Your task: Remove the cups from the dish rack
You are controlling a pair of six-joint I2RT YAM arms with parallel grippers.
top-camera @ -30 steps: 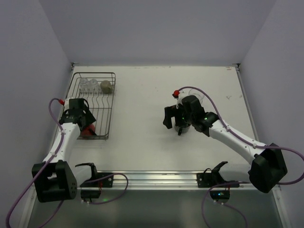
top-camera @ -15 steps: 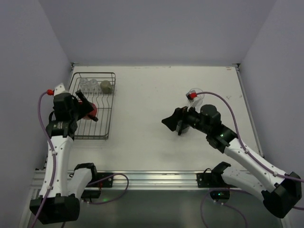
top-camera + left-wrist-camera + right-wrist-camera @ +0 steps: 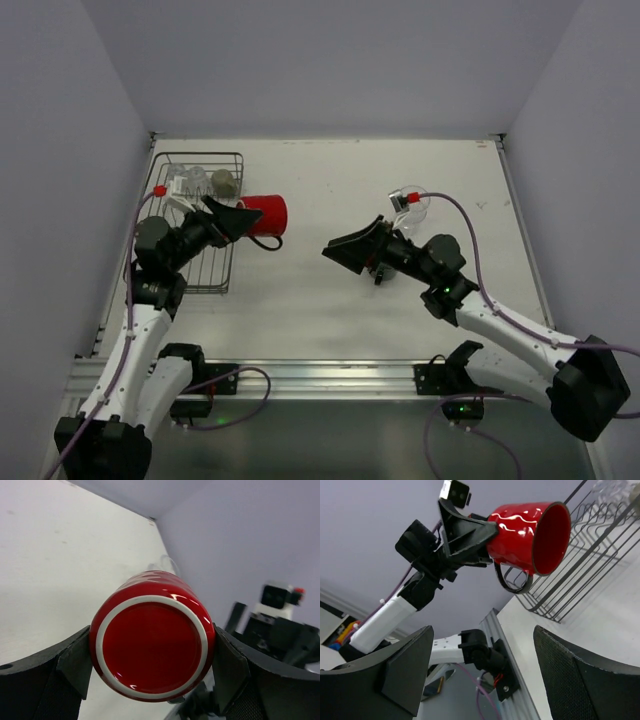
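Observation:
My left gripper (image 3: 236, 218) is shut on the red handled mug (image 3: 264, 215) and holds it on its side in the air, just right of the dish rack (image 3: 238, 190). In the left wrist view the mug's base (image 3: 152, 647) sits between both fingers (image 3: 75, 665). Clear tumblers (image 3: 185, 180) and a greyish-tan cup (image 3: 224, 183) stand at the rack's far end. My right gripper (image 3: 350, 250) is open and empty above mid-table, facing the red mug (image 3: 530, 530) and the rack (image 3: 590, 560). A dark mug (image 3: 381, 271) stands half hidden under the right wrist.
A clear tumbler (image 3: 415, 200) stands on the table behind the right arm. The side walls stand close to the table's left and right edges. A metal rail (image 3: 330, 375) runs along the near edge.
My left arm has lifted the red mug out of the rack and swung it right over the table. My right gripper has risen off the dark mug and turned left, open.

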